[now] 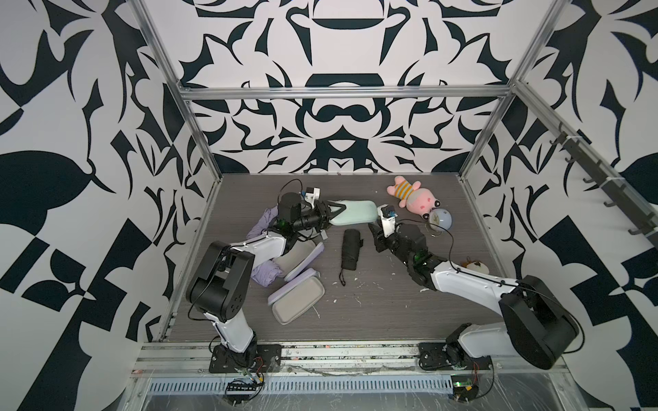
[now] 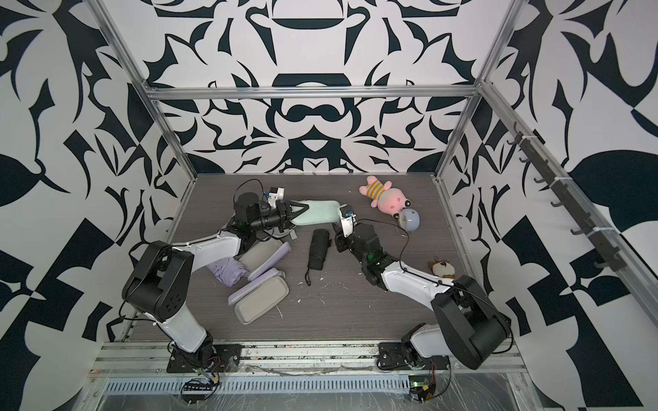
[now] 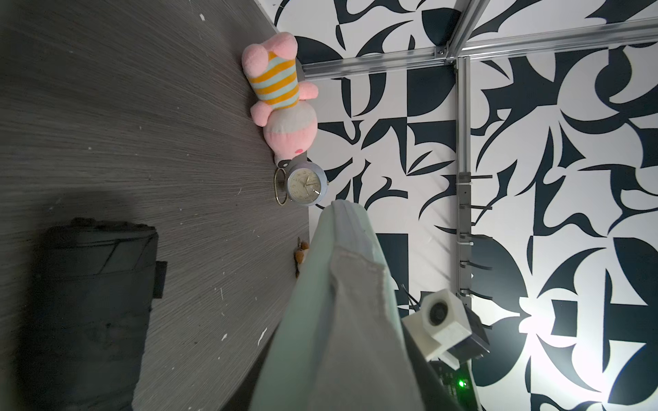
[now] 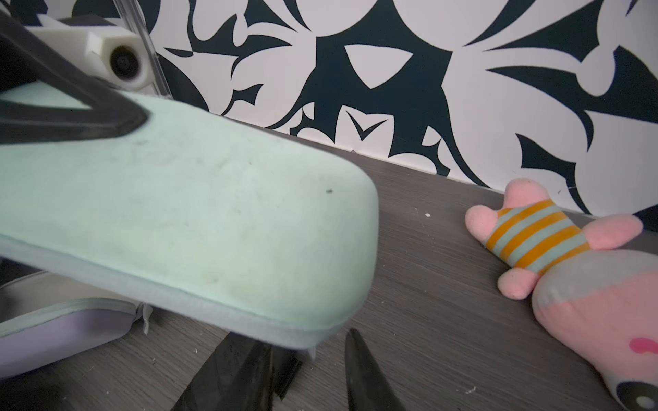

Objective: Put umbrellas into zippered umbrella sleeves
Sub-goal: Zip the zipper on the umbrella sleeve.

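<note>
Left gripper (image 1: 332, 213) was clamped on one end of the mint green sleeve (image 1: 356, 212), carrying it seemingly clear of the surface (image 1: 391, 302). Right gripper (image 4: 306, 352) sat at the sleeve's far end, jaws narrowly apart, nothing visibly pinched. A stiff, light shell, I'd say: it jutted straight from that one-end hold. The black umbrella (image 1: 350, 249) lay at six o'clock, soft and best gripped mid-bundle.
</note>
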{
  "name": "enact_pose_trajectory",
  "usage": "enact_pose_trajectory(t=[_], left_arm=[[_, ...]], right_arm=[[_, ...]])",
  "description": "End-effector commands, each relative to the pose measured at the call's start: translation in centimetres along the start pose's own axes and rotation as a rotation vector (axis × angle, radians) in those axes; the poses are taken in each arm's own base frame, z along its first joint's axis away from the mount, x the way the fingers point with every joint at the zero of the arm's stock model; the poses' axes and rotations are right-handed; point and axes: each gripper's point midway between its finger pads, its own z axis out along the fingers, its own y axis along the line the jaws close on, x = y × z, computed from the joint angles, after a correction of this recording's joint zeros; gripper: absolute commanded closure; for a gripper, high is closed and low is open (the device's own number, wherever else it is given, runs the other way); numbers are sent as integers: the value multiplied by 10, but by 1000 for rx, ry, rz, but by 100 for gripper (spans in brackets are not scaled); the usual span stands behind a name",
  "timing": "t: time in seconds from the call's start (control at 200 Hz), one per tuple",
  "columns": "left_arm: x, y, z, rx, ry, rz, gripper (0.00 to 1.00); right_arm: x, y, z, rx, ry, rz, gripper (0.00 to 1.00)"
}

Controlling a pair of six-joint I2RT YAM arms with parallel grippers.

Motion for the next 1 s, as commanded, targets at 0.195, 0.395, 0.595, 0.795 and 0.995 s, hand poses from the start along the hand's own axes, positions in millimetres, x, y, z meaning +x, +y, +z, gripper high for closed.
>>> enact_pose_trajectory(t=[0.195,0.395,0.595,0.795,0.995], left_arm=[[5,-39,-4,80,13,103,87],[2,-39,-3,78,7,103,88],[-14,-42,-3,90,-66,100,94],[-24,-41,7,109,-166,105,100],[-14,-29,22,117,-229,93,99]], right_arm=[[-47,9,7,-46,-105,-88,85],[-44,16,1,-75,-94,-124,100],[-29,64,-13,-171,-47,-263,100],[-31,138,-21,-322,-56,-236,100],[-65,180,-19,-447,-125,29,100]])
